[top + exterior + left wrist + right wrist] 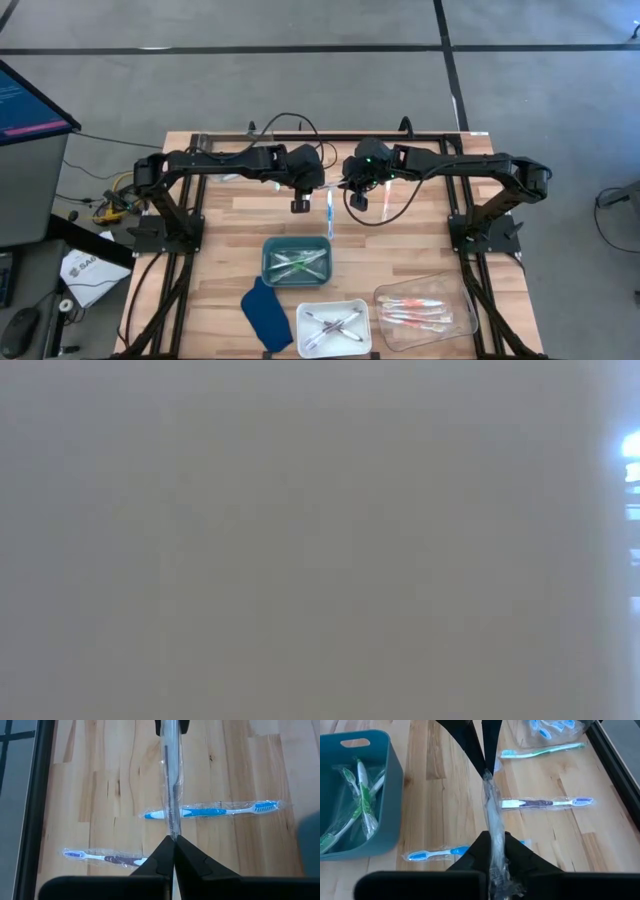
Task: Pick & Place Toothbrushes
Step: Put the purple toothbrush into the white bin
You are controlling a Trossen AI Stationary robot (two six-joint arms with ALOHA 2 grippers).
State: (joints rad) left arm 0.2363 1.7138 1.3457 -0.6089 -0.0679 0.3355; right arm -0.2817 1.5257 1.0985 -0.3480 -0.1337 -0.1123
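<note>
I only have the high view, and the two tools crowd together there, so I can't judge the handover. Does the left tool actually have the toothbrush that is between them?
Observer: Yes. The left wrist view shows the left tool shut on one end of the clear-wrapped toothbrush.
Operator: And the right tool?
Observer: The right wrist view shows the right tool shut on the same wrapper, so both hold it.
Operator: Any loose ones nearby that I can't make out?
Observer: A purple-handled toothbrush, wrapped, lies flat on the wood beside them, apart from both tools.
</note>
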